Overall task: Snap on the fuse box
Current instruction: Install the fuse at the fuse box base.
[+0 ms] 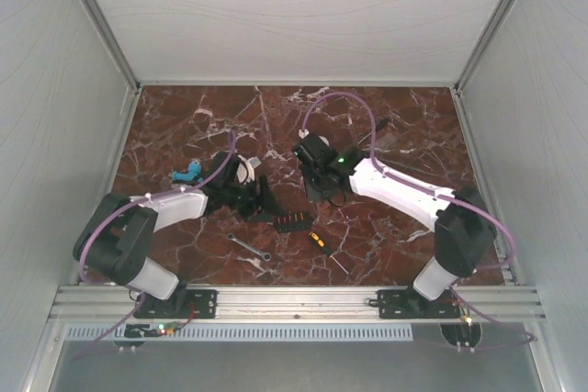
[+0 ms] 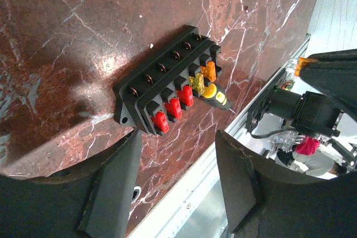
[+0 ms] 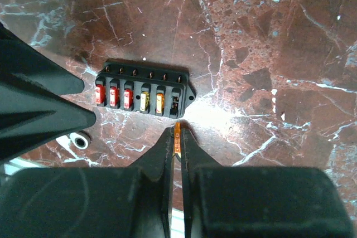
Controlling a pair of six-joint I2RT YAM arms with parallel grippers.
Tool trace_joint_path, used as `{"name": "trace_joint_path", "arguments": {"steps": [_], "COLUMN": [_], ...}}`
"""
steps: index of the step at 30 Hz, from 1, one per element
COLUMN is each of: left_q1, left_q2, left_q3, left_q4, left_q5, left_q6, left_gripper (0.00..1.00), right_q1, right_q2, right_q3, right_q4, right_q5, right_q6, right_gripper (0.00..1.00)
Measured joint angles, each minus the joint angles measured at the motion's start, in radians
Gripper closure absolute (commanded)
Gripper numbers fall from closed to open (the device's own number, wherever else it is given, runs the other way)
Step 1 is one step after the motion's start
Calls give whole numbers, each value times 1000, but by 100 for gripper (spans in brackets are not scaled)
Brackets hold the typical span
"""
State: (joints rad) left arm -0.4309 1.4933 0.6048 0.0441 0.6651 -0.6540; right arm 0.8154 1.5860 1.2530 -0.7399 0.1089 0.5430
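Note:
The fuse box (image 1: pixel 292 222) is a small black block lying open on the marble with a row of red, yellow and orange fuses. It shows in the left wrist view (image 2: pixel 167 85) and the right wrist view (image 3: pixel 142 88), where its rightmost slot looks empty. My right gripper (image 3: pixel 177 132) is shut on a small orange fuse (image 3: pixel 177 136), held just short of that end of the box; from above it hovers beside the box (image 1: pixel 315 197). My left gripper (image 2: pixel 177 137) is open and empty, close to the box's other side (image 1: pixel 253 199). I cannot pick out the dark cover.
A silver wrench (image 1: pixel 248 245) and a yellow-and-black screwdriver (image 1: pixel 322 243) lie near the front edge. A blue object (image 1: pixel 188 172) and a white roll (image 1: pixel 246 170) sit behind the left gripper. The front rail (image 1: pixel 294 300) is close by, and walls close in the sides.

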Motion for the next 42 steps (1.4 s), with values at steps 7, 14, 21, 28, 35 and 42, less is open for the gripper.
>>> {"name": "trace_joint_path", "arguments": {"steps": [7,14,21,28,35,42], "left_q1": [1,1,1,1,1,1], "left_q2": [48,75,113,127,129,133], "left_q3": [0,0,-8,-14,-15,-15], "left_q4": [31,80,125,142,142,141], "left_q5": [32,69,101,114,114,114], "left_q6": [-6,-31,-60,-75,-81,-81], "left_gripper": [48,53,59,59,59,59], "right_q1": [55,72,86,91,91,91], "right_q2": [99,137,161,174,180,190], "right_q3": [45,51,55,55,54,50], "right_q4": [-69,-87,-76,-66,-63,-56], "right_q5": [80,105,103,108,122,130], "right_q6": [56,77,95,105,110,111], "right_gripper": [100,100,100,100,100,100]}}
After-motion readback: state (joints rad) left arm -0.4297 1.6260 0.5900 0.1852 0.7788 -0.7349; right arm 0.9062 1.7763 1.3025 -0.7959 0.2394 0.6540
